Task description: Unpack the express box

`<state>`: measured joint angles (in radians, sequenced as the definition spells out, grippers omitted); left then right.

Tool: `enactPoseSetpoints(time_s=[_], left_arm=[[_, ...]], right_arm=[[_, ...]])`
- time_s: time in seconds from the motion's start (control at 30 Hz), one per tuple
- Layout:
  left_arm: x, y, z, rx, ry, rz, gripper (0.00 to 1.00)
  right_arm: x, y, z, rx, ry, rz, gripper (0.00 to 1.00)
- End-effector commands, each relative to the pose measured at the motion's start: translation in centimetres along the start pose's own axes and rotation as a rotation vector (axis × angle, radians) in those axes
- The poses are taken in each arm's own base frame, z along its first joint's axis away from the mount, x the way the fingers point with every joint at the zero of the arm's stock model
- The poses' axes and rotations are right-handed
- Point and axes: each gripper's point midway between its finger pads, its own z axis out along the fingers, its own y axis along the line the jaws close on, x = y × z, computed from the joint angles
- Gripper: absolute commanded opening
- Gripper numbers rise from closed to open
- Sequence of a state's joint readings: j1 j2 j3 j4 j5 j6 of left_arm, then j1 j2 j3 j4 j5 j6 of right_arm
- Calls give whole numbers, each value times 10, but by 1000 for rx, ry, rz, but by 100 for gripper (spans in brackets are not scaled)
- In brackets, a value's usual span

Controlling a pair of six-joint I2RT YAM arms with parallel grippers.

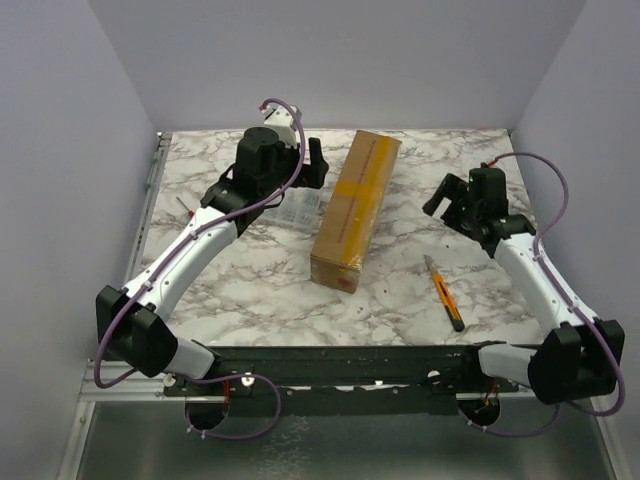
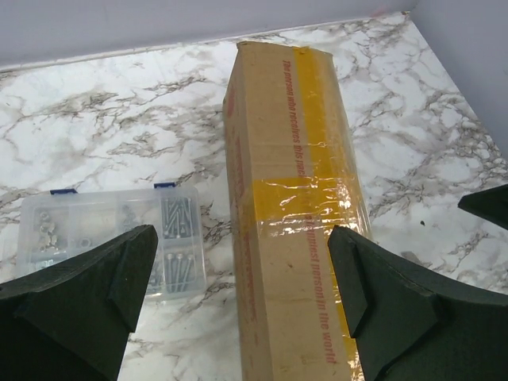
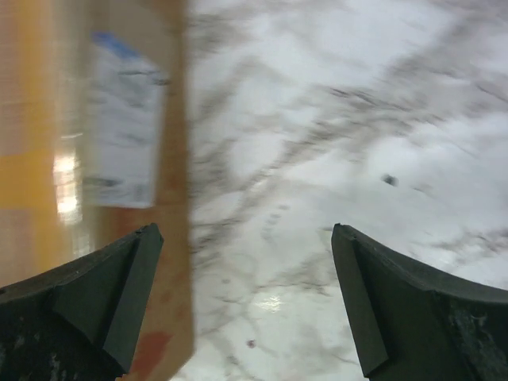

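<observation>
Brown cardboard taped in yellow, the box [image 1: 355, 210] lies flat mid-table in the top view. The left gripper [image 1: 315, 160] hangs just left of its far end, and the right gripper [image 1: 445, 195] is off to its right. A knife [image 1: 446, 293] lies right of its near end, and a clear case [image 1: 305, 212] sits just left of it.

Left wrist view: the jaws are wide and empty, above the box's left edge.

Right wrist view, blurred: the jaws are wide and empty, with the box at the left.

The box looks stiff and light, with slick tape. It is best steadied by its long sides.
</observation>
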<state>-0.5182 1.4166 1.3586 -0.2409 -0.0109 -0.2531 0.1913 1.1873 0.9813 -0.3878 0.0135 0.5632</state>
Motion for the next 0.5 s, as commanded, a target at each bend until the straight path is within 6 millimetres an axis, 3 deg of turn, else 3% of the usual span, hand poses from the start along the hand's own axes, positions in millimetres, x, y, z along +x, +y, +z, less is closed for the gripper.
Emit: enactPoseSetpoints(time_s=[0.0, 0.47], left_arm=[[27, -2, 10, 21, 75, -18, 99], [45, -20, 20, 108, 134, -54, 99]], right_arm=[[79, -100, 2, 439, 289, 101, 100], [156, -130, -1, 477, 559, 38, 100]])
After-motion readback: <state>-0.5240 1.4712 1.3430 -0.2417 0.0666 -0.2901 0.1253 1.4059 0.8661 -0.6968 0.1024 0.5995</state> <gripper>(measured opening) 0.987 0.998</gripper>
